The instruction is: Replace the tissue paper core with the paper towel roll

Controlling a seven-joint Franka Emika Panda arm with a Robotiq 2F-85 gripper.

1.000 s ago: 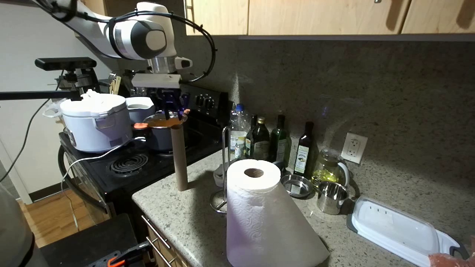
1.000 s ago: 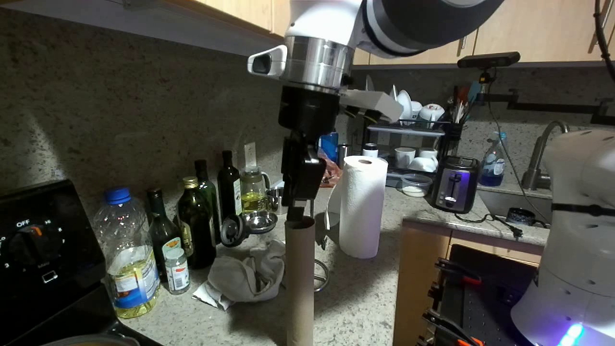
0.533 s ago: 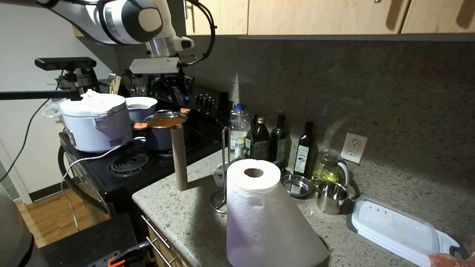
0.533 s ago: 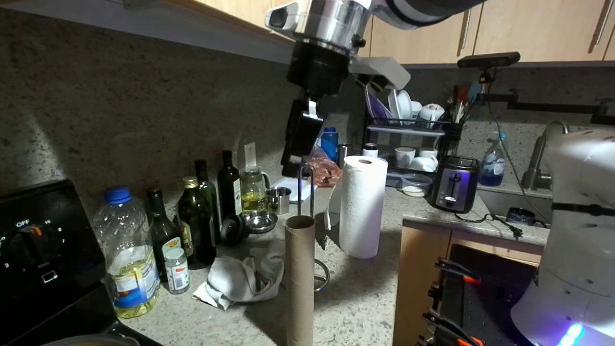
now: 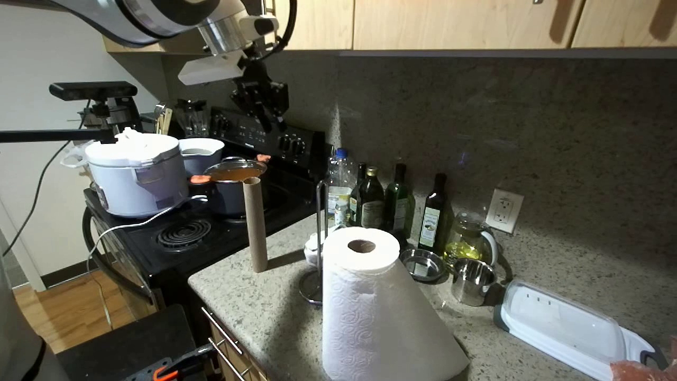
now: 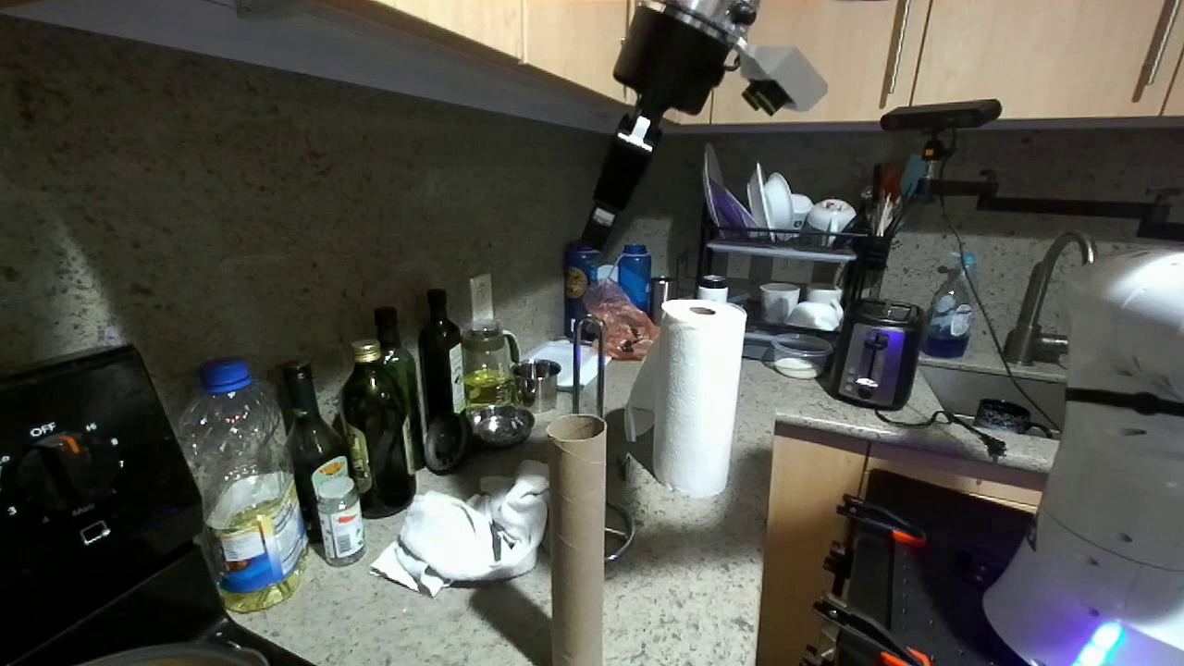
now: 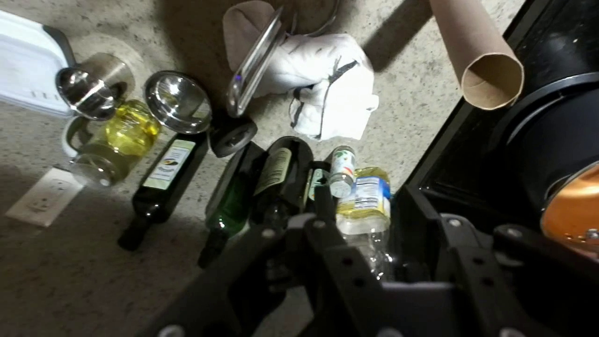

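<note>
Exterior view, left to right: a white rice cooker (image 5: 135,177) on the black stove (image 5: 222,248), the tissue paper core (image 5: 256,227) upright on the counter (image 5: 240,312), and the gripper (image 5: 274,126) high and clear of it — in the wrist view its 2 fingers (image 7: 324,206) stand partly apart, holding nothing. Next come a metal wire stand (image 5: 319,238), the paper towel roll (image 5: 351,307), upright too — then 4 dark bottles (image 5: 398,203).

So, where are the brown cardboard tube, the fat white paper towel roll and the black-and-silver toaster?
Brown cardboard tube (image 7: 471,40): wrist view, on its outer wall.
Fat white paper towel roll (image 6: 698,402): in an exterior view, on its side.
Black-and-silver toaster (image 6: 879,361): in an exterior view, on its lever side.
</note>
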